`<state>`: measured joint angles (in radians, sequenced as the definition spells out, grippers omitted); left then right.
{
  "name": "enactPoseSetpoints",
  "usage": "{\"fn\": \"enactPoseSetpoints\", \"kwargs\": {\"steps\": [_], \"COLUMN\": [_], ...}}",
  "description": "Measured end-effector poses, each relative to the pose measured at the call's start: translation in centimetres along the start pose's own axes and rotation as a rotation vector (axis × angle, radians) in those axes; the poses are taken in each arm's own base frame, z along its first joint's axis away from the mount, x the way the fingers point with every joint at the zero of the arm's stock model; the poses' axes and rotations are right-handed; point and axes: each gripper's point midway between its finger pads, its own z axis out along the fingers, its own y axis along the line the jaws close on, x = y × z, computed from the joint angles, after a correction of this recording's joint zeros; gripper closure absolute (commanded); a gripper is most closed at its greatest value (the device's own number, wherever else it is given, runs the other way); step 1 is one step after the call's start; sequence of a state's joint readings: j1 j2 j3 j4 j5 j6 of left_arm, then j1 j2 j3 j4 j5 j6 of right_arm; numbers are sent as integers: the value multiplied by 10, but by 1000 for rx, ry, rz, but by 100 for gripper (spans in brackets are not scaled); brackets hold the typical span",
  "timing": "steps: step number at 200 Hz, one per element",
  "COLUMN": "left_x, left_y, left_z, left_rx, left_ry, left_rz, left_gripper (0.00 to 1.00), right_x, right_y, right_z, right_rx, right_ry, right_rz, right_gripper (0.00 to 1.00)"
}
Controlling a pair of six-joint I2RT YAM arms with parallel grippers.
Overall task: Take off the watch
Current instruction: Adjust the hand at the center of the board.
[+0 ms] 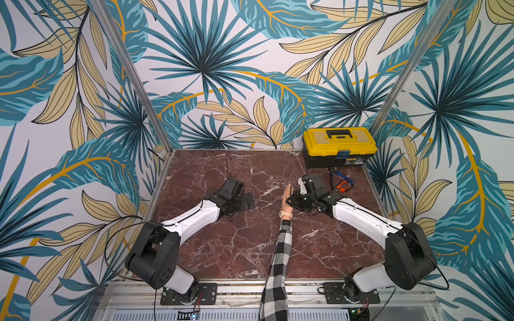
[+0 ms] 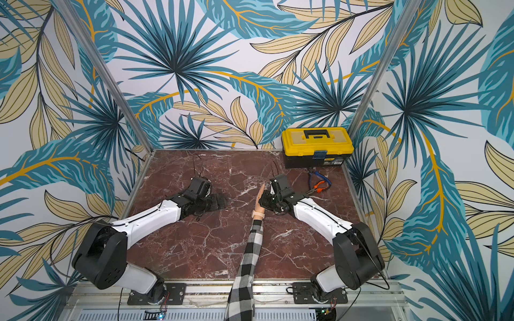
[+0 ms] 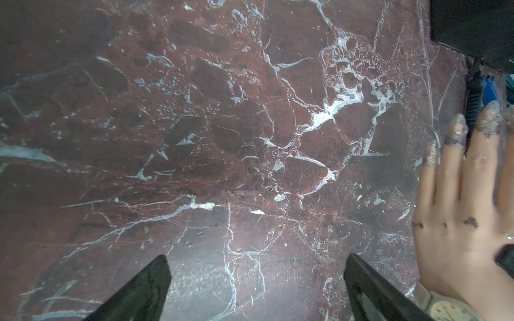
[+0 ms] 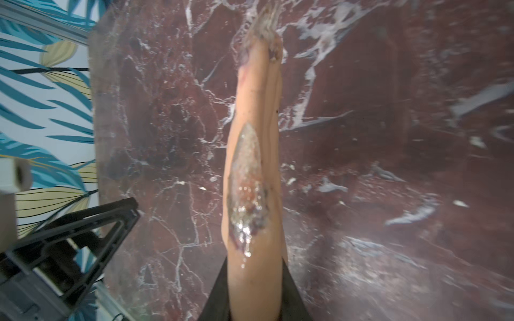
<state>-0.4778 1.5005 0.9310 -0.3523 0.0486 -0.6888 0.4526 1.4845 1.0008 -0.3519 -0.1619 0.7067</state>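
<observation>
The watch (image 1: 284, 213) (image 2: 257, 213), with a cream strap and a pale round face, is strapped on the wrist of a mannequin hand (image 1: 288, 193) just beyond a black-and-white checked sleeve (image 1: 281, 258). The hand stands on edge, fingers pointing to the back. My right gripper (image 1: 292, 200) (image 4: 254, 262) is shut on the hand (image 4: 251, 155), one jaw on each side of it near the thumb. My left gripper (image 1: 246, 201) (image 3: 257, 257) rests open on the marble, left of the hand, holding nothing. The watch (image 3: 445, 308) shows at the corner of the left wrist view.
A yellow-lidded black toolbox (image 1: 339, 147) stands at the back right corner. Orange-and-blue-handled pliers (image 1: 341, 181) lie in front of it, behind my right wrist. The red marble tabletop (image 1: 222, 250) is walled by leaf-patterned panels on three sides.
</observation>
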Motion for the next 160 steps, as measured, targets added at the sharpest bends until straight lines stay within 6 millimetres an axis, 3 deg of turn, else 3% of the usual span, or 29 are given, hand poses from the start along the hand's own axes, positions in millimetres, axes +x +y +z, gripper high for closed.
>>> {"fn": "enactPoseSetpoints", "kwargs": {"steps": [42, 90, 112, 129, 160], "left_x": [4, 5, 6, 7, 5], "left_y": [7, 14, 22, 29, 37], "left_z": [3, 8, 10, 12, 10], "left_rx": [-4, 11, 7, 0, 2], "left_ry": [-1, -9, -10, -5, -10], "left_rz": [-7, -31, -54, -69, -89], "left_gripper": [1, 1, 1, 1, 1], "right_x": [13, 25, 30, 30, 30], "right_y": [-30, -40, -34, -25, 14], "right_z": [-7, 15, 30, 40, 64], "right_rx": [226, 440, 498, 532, 508], "right_ry": [56, 124, 149, 159, 168], "right_rz": [-63, -160, -196, -223, -258], "right_gripper": [86, 86, 81, 71, 55]}}
